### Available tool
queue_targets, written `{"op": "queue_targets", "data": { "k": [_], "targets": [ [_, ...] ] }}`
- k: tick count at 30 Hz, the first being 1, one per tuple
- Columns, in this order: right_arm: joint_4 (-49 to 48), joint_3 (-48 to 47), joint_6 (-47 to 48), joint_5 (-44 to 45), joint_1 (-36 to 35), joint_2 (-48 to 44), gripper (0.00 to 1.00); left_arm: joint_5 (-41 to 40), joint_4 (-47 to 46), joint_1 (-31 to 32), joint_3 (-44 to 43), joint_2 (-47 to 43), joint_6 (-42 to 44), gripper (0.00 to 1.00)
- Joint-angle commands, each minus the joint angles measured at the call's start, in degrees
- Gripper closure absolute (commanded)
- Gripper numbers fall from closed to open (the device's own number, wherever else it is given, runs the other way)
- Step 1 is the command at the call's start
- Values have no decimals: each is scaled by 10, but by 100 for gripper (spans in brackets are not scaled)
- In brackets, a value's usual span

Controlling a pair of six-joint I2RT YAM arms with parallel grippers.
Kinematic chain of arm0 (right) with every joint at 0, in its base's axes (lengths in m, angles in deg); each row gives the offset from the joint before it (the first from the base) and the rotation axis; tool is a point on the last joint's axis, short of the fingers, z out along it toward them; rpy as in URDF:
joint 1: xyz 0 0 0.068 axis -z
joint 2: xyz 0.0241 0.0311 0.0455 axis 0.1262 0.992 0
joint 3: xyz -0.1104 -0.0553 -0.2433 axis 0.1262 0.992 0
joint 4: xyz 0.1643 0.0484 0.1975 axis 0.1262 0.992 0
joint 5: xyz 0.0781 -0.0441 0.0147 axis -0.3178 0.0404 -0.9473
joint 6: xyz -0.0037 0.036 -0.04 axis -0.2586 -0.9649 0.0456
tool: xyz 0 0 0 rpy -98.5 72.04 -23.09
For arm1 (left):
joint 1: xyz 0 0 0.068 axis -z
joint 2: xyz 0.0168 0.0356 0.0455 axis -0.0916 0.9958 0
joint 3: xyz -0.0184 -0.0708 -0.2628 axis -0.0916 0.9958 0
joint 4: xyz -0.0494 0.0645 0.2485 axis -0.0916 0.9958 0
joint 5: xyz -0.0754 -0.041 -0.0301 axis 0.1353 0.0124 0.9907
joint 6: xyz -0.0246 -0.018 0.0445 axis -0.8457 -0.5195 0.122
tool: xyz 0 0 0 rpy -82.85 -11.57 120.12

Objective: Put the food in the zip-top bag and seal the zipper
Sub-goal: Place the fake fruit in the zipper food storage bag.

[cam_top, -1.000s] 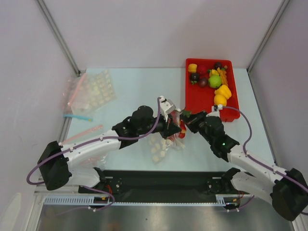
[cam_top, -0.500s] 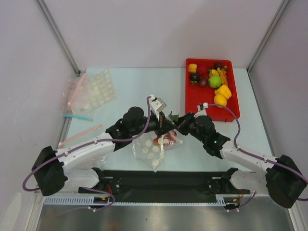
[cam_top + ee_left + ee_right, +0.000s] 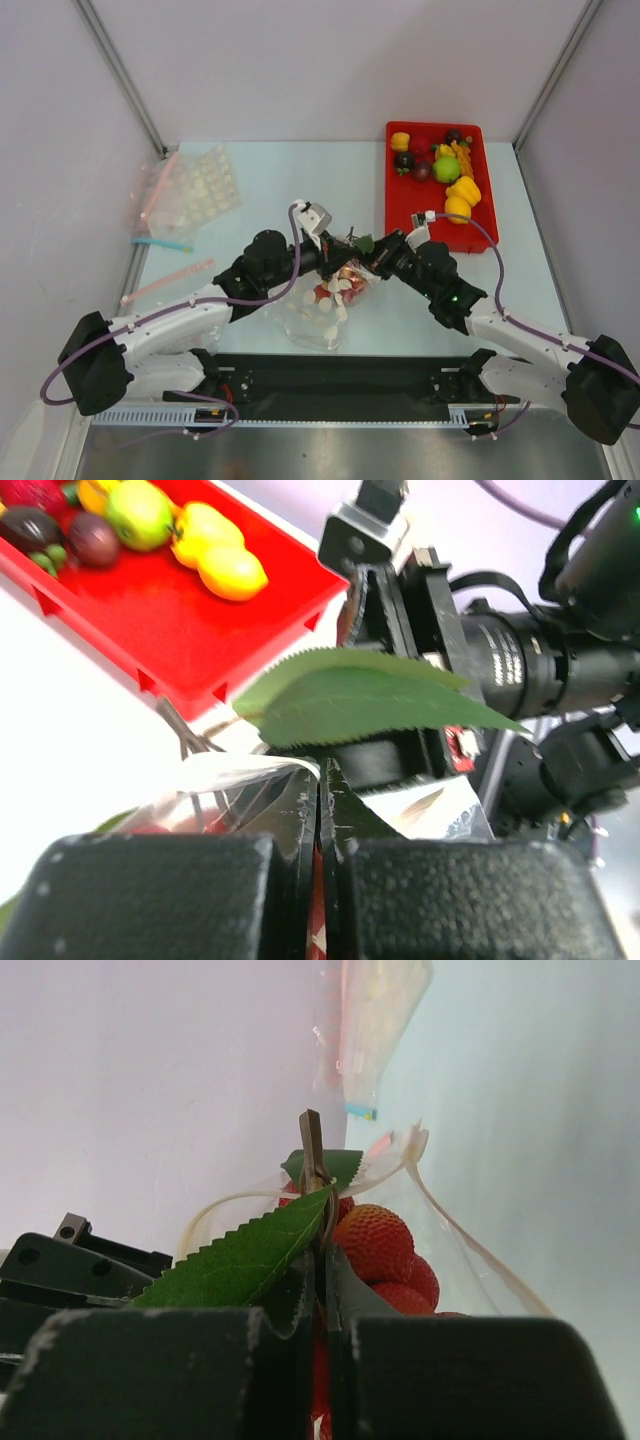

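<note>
The clear zip-top bag [image 3: 318, 312] lies at the table's middle front, with small red pieces inside. My left gripper [image 3: 335, 262] is shut on its whitish rim [image 3: 240, 770], seen close in the left wrist view [image 3: 320, 770]. My right gripper [image 3: 372, 258] faces it across the mouth. In the right wrist view [image 3: 322, 1250] it is shut on the stem of a sprig of bumpy red fruit [image 3: 375, 1240] with a green leaf [image 3: 240, 1255]. The fruit hangs inside the looped zipper rim [image 3: 440, 1205]. The leaf [image 3: 370, 700] lies between both grippers.
The red tray [image 3: 415, 205] at the back right holds yellow peppers [image 3: 462, 195], a green fruit [image 3: 447, 168] and dark purple ones [image 3: 404, 160]. Clear bags over a white dimpled sheet [image 3: 195, 185], a blue strip [image 3: 160, 243] and a pink strip [image 3: 170, 280] lie at the left.
Both grippers have moved left together, carrying the bag mouth and the red fruit sprig. The bag has shifted left and spread wider on the table.
</note>
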Motion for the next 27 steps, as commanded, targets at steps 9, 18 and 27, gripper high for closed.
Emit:
{"op": "queue_targets", "data": {
  "k": [9,18,27],
  "targets": [
    [-30,-60,74,-27,-64,45,100,-59,-188,-5,95,-57,60,100],
    [125,-139,208,70,-73,112,100,-80,-285,-5,172,-131,57,100],
    [262,-214,226,187,-89,189,100,-67,-306,-5,182,-138,50,100]
  ]
}}
